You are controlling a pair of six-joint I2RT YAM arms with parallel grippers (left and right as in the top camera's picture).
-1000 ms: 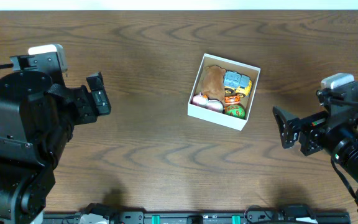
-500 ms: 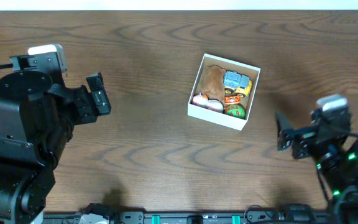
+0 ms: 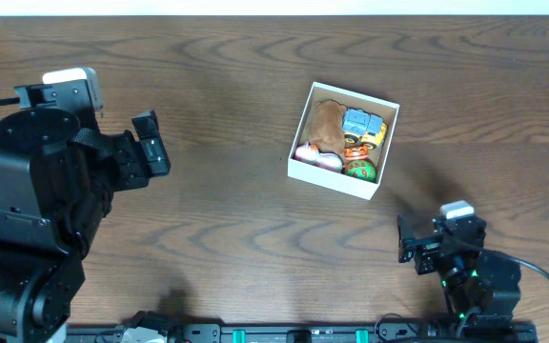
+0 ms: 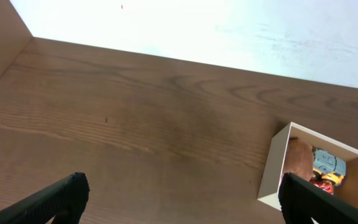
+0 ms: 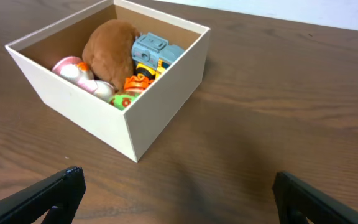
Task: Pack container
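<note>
Find the container (image 3: 330, 179) right of the bench (image 3: 255, 238) middle, toward the far edge, open top up, packed with a brown plush (image 5: 110, 46), a blue car (image 5: 151, 51) and small round toys. Judge it light, thin-walled, likely to flex under a pinch and to slide on smooth wood. Best take one wall at mid-length, rim between pads, or push low. Note left fingers (image 4: 61, 196) spread wide, empty, near the left edge; right fingers (image 5: 55, 190) equally wide, empty, by the front right corner.

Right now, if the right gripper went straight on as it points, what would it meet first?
Probably the near white wall of the container, though depth is unclear.
</note>
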